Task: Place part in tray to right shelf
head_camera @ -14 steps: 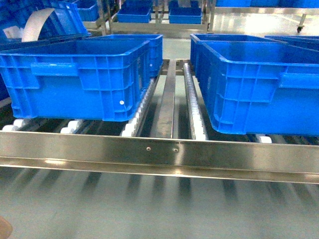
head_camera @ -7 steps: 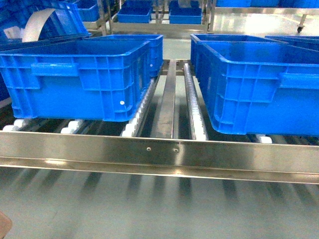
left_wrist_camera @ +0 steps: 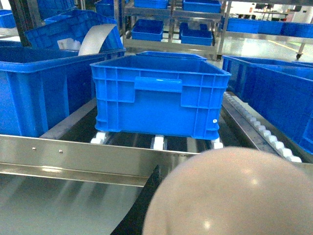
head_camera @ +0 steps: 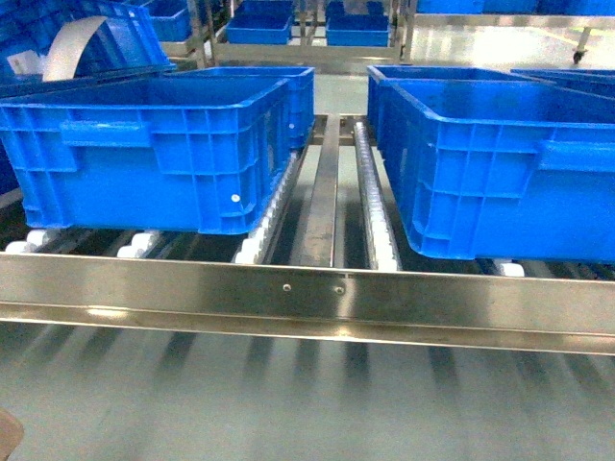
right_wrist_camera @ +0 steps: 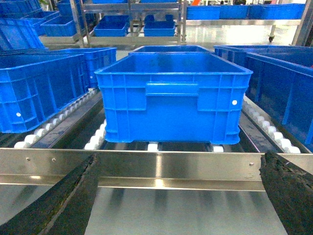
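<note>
The beige glossy tray [left_wrist_camera: 234,196] fills the lower right of the left wrist view, very close to the camera. My left gripper [left_wrist_camera: 205,196] is shut on it; one black finger [left_wrist_camera: 142,205] lies against its left side and the other is hidden. A beige sliver of the tray [head_camera: 8,437] shows in the head view's lower left corner. My right gripper [right_wrist_camera: 181,196] is open with nothing between its dark fingers [right_wrist_camera: 73,196]. The right shelf's steel front rail [head_camera: 307,288] runs across just ahead, also as the rail [right_wrist_camera: 161,164]. The part is out of view.
Large blue crates stand on the white roller tracks: one on the left [head_camera: 144,144], one on the right [head_camera: 500,163]. Between them runs a bare lane of rollers [head_camera: 370,192]. More racks with blue crates [head_camera: 259,24] stand behind. A white curved strip [left_wrist_camera: 95,39] sits in a far-left crate.
</note>
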Available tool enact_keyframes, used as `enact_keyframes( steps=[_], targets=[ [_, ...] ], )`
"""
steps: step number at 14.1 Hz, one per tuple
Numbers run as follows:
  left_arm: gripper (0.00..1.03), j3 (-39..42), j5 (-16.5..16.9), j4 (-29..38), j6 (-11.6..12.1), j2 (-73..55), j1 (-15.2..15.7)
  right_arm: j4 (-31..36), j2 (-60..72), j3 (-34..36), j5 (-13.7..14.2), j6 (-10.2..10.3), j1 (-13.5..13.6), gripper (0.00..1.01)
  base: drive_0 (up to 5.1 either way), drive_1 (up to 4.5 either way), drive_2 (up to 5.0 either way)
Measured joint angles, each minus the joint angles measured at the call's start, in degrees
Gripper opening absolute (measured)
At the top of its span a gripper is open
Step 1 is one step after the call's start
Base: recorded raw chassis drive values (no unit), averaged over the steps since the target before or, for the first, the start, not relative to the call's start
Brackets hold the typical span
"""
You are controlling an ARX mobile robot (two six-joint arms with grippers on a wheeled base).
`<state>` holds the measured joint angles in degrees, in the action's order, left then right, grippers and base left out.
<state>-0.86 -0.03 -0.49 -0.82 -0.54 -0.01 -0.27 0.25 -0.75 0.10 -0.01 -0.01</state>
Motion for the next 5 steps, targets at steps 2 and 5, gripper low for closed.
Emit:
enact_keyframes(
  steps=[2, 5],
  targets=[
    [0.12, 0.0, 0.0, 0.0, 0.0, 0.0, 0.0, 0.0, 0.0, 0.0, 0.0, 0.0, 0.0, 0.98, 0.0, 0.0, 0.0],
    [0.12, 0.0, 0.0, 0.0, 0.0, 0.0, 0.0, 0.0, 0.0, 0.0, 0.0, 0.0, 0.0, 0.98, 0.0, 0.0, 0.0]
  ],
)
